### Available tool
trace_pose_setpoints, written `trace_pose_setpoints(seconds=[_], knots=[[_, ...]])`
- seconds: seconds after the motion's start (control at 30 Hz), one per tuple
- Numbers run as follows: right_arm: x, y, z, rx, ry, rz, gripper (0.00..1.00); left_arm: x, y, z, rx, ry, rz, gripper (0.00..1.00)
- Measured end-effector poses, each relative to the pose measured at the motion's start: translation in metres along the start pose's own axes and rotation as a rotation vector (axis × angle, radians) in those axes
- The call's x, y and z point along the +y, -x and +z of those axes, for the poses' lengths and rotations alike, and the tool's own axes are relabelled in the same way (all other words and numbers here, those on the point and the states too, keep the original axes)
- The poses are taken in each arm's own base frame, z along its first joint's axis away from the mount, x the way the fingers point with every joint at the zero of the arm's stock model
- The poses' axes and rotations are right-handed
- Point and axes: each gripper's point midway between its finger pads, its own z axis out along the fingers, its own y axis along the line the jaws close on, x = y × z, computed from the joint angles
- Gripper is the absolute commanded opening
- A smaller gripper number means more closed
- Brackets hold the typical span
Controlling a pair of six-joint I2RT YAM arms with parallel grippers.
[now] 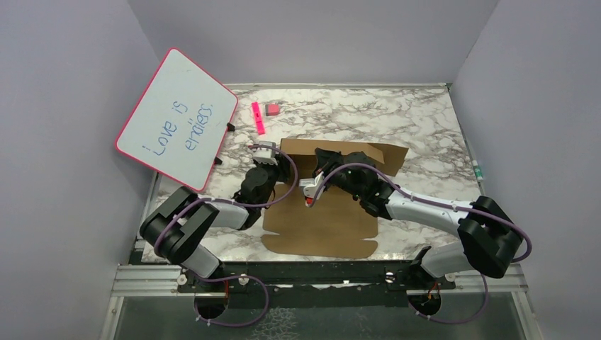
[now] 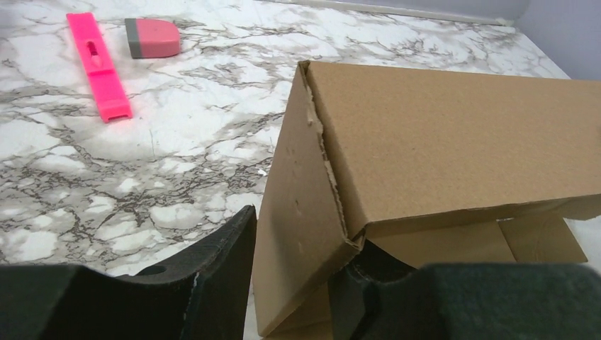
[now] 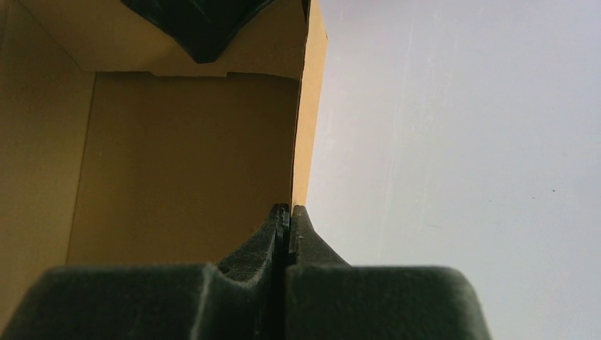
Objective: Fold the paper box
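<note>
The paper box's (image 1: pixel 319 219) raised left wall was straddled by the left gripper's (image 2: pixel 294 244) half-spread jaws, pinch unconfirmed, while the right gripper (image 3: pixel 288 210), jaws pressed together, was pinching the edge of a raised panel.

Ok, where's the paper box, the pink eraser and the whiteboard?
paper box (image 1: pixel 319 223), top view, flat near panel.
pink eraser (image 2: pixel 157 39), left wrist view, pink face.
whiteboard (image 1: pixel 177 120), top view, white writing surface.
</note>
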Motion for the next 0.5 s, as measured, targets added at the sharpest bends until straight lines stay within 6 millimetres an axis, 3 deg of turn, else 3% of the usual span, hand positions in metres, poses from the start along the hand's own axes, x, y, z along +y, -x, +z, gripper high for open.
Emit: trace_pose_setpoints(seconds=[0.5], knots=[[0.002, 0.002, 0.006, -0.008, 0.0, 0.052, 0.02, 0.02, -0.023, 0.008, -0.044, 0.176, -0.025, 0.43]])
